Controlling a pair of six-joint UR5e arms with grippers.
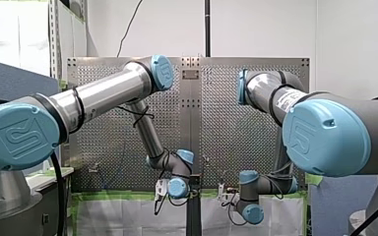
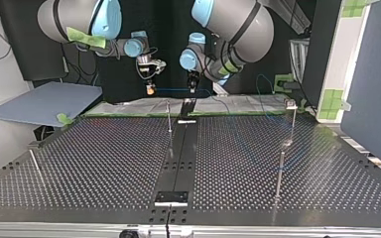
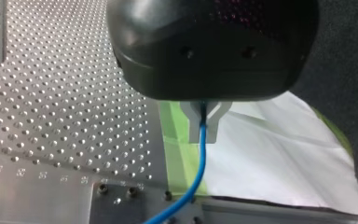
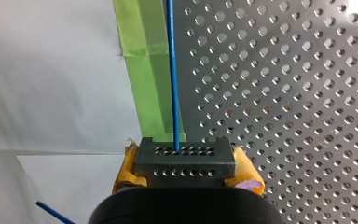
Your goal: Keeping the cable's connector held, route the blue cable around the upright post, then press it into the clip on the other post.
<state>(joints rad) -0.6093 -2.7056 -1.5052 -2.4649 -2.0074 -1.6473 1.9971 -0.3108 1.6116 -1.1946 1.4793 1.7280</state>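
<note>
In the right wrist view my right gripper (image 4: 186,164) is shut on the black connector (image 4: 185,154), held between its yellow pads (image 4: 248,171). The blue cable (image 4: 173,70) leaves the connector and runs straight ahead over the green tape. In the left wrist view my left gripper (image 3: 205,125) is shut on the blue cable (image 3: 199,172), which hangs down from its pale fingers. The top view shows both grippers above the table's far edge: my right gripper (image 2: 150,89), my left gripper (image 2: 193,87), the cable (image 2: 171,89) taut between them. A thin upright post (image 2: 169,117) stands just below. A clip-topped post (image 2: 291,106) stands at the right.
The perforated table (image 2: 104,163) has a dark centre rail (image 2: 181,148). Another post (image 2: 279,173) stands at the top view's near right and a thin rod (image 2: 34,162) at its left. Green tape (image 4: 149,70) and white sheeting (image 3: 279,154) line the table's far edge.
</note>
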